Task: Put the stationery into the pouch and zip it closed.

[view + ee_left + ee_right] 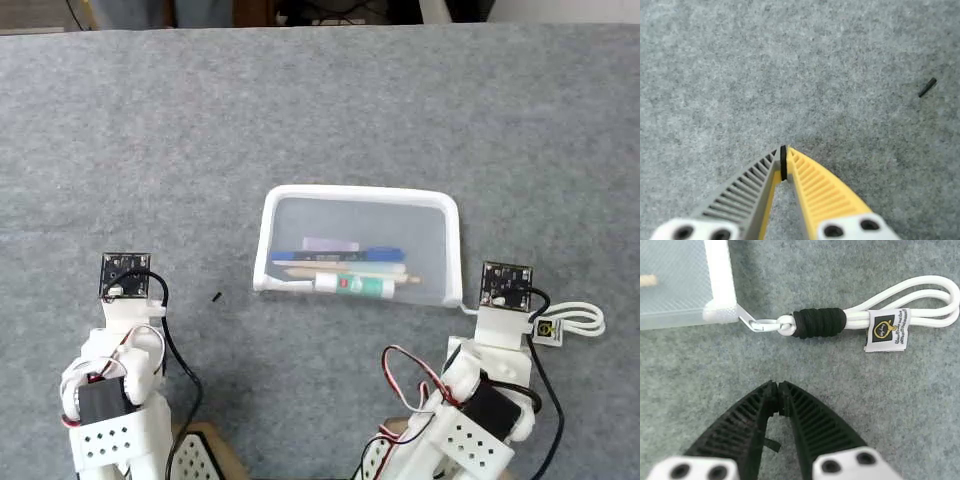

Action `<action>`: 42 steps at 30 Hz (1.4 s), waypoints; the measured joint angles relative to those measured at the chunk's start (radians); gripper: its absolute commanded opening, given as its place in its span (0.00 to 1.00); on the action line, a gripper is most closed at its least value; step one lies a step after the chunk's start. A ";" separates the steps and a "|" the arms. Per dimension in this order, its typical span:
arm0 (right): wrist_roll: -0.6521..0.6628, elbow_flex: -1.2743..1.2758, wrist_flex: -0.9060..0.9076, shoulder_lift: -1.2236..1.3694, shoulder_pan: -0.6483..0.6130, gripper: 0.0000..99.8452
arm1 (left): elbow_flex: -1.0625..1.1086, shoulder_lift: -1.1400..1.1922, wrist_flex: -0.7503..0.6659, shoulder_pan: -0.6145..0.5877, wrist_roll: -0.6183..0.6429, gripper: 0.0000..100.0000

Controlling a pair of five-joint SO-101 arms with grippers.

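Speckled grey felt table covering (pixel 320 120) across whole surface, small black sliver (pixel 217 297) left of centre, dark cluttered strip (pixel 330 10) beyond far edge.

A translucent, finely gridded pouch (pixel 355 190) with smooth white trim sits on a rough, matt grey table cover (pixel 300 100) that looks like felt. A glossy white cord (pixel 855 317), wrapped in a matt black binding (pixel 819 322), meets the shiny metal zip pull (pixel 754 324). A bare wooden pencil (pixel 345 271) shows through the pouch wall.
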 measured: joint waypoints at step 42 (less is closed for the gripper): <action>0.000 0.000 0.000 0.000 0.000 0.01 | 0.000 0.000 0.000 0.035 0.000 0.04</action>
